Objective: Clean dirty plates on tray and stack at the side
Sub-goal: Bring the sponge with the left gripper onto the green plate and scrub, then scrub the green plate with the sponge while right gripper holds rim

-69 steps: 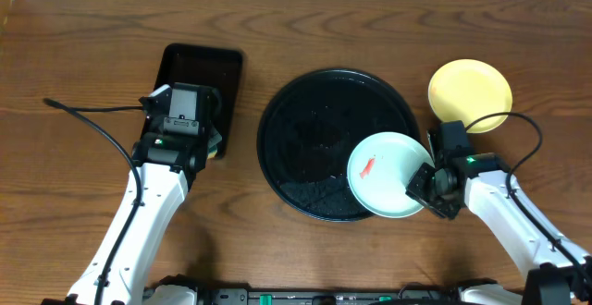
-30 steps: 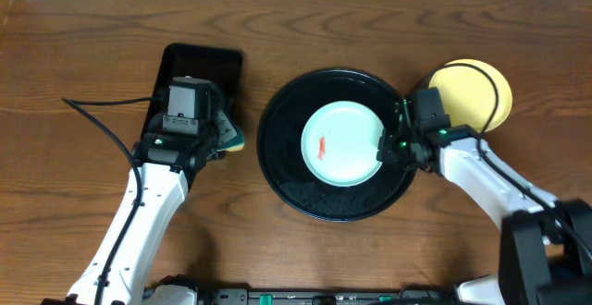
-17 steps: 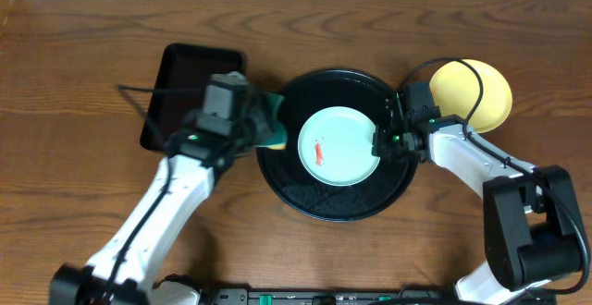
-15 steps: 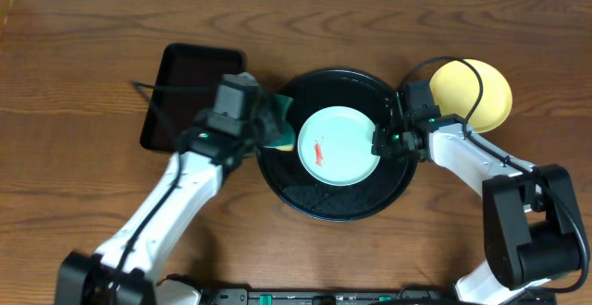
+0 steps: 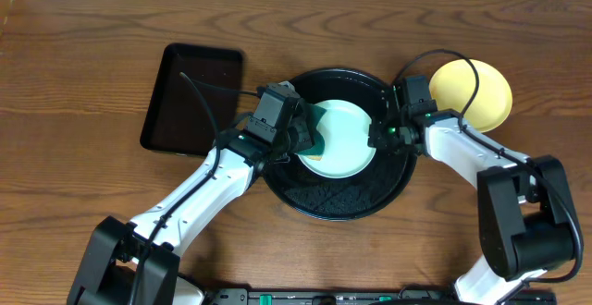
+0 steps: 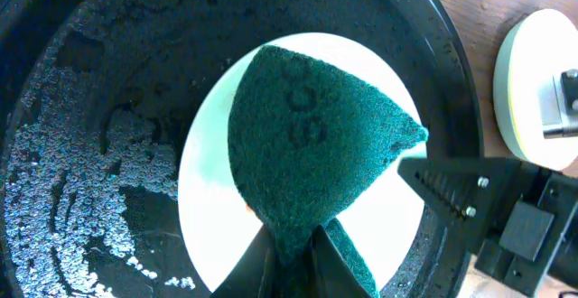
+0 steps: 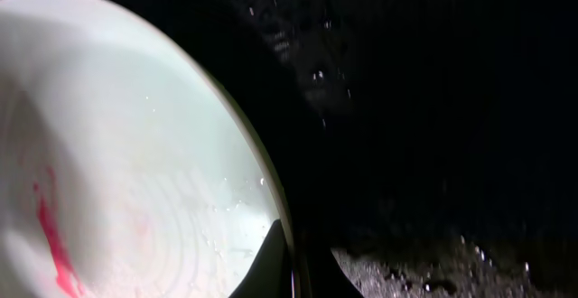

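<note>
A light blue-green plate lies in the middle of the round black tray. My left gripper is shut on a dark green sponge and holds it over the plate's left half. In the left wrist view the sponge covers most of the plate. My right gripper is shut on the plate's right rim. The right wrist view shows its fingers on either side of the rim and a red smear on the plate. A pale yellow plate sits on the table, right of the tray.
A smaller rectangular black tray lies at the left of the round tray. Wet beads cover the round tray's base. The right arm's cable loops over the yellow plate. Bare wooden table surrounds everything.
My right gripper carried the blue-green plate from the tray's right edge to its middle. My left gripper brought the sponge from the rectangular tray onto the plate, hiding the smear from above.
</note>
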`<control>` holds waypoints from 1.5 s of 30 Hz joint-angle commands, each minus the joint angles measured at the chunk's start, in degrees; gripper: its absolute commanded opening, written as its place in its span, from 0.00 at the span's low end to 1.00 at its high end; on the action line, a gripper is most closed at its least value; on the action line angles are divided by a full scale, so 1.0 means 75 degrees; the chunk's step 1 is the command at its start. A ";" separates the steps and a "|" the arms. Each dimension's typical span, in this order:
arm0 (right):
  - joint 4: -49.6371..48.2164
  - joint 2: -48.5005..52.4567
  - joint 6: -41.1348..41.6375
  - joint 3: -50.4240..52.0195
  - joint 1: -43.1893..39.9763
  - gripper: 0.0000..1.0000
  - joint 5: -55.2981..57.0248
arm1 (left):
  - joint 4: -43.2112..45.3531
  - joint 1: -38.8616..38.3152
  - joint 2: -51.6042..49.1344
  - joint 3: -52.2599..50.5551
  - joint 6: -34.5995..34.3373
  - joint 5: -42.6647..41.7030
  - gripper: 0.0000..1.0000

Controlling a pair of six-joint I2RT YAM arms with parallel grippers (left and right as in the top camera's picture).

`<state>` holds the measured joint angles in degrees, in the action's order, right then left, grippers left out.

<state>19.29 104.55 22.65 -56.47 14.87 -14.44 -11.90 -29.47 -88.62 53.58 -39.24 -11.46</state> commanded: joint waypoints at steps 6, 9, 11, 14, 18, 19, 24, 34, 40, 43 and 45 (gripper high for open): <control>-0.0143 0.0079 -0.0175 -0.0178 0.0032 0.01 0.0743 | 0.0055 -0.0012 0.0020 -0.0038 -0.0099 0.0020 0.08; -0.0154 0.0079 -0.0175 -0.0175 0.0032 0.01 0.0746 | 0.0108 -0.0012 0.0020 -0.0038 -0.0099 0.0023 0.08; -0.0213 0.0079 -0.0178 -0.0169 0.0032 0.01 0.0749 | 0.0146 -0.0012 0.0020 -0.0038 -0.0102 0.0020 0.08; -0.0277 0.0079 -0.0175 -0.0169 0.0032 0.01 0.0749 | 0.0210 -0.0012 0.0020 -0.0038 -0.0367 0.0023 0.08; -0.0283 0.0079 -0.0172 -0.0163 0.0032 0.01 0.0749 | 0.0414 -0.0017 0.0006 -0.0038 -0.0956 0.0047 0.08; -0.0283 0.0079 -0.0172 -0.0163 0.0032 0.01 0.0746 | 0.0510 -0.0017 -0.0017 -0.0038 -0.1049 0.0047 0.08; -0.0274 0.0079 -0.0172 -0.0163 0.0204 0.01 0.0749 | 0.1632 -0.0111 -0.0440 -0.0038 -0.1789 0.0070 0.08; -0.0283 0.0079 -0.0172 -0.0163 0.0303 0.01 0.0810 | 0.2903 -0.0603 -0.1769 -0.0038 -0.2669 0.0580 0.08; -0.0233 0.0079 -0.0172 -0.0163 0.0303 0.01 0.1014 | 0.2833 -0.0769 -0.2422 -0.0038 -0.2562 0.1329 0.08; -0.0233 0.0079 -0.0172 -0.0163 0.0303 0.01 0.1014 | 0.2579 -0.0766 -0.2605 -0.0038 -0.2238 0.1772 0.07; -0.0230 0.0079 -0.0175 -0.0163 0.0303 0.01 0.1014 | 0.2226 -0.0766 -0.2614 -0.0038 -0.2069 0.2317 0.08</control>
<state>17.30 104.62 21.87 -56.66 16.01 -8.97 8.19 -35.33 -106.56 53.41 -57.82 -3.05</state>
